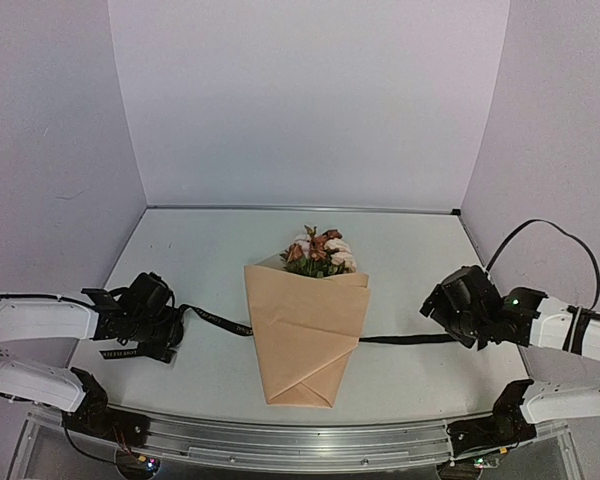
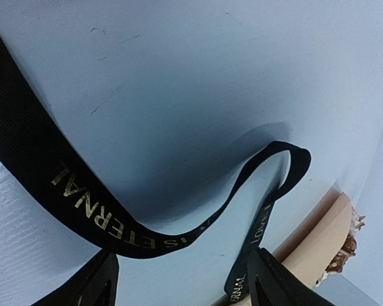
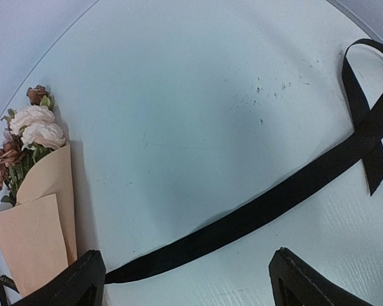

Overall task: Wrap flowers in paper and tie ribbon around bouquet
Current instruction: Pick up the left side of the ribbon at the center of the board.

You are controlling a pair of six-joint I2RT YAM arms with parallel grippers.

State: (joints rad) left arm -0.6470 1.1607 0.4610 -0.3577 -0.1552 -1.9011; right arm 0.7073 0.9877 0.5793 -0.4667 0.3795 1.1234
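Black ribbon (image 2: 83, 204) is seen looped beside the open, empty left gripper (image 2: 185, 280), the right gripper (image 3: 188, 280) likewise spread; with the bouquet (image 1: 307, 335) wrapped at the middle of the table (image 1: 200, 250), tying is judged in hand, both ribbon ends needing to be grasped.

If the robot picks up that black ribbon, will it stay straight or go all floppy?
Probably floppy: the ribbon lies in soft loops and bends on the table. It looks thin and light, so it would likely dangle and sag between the grippers.
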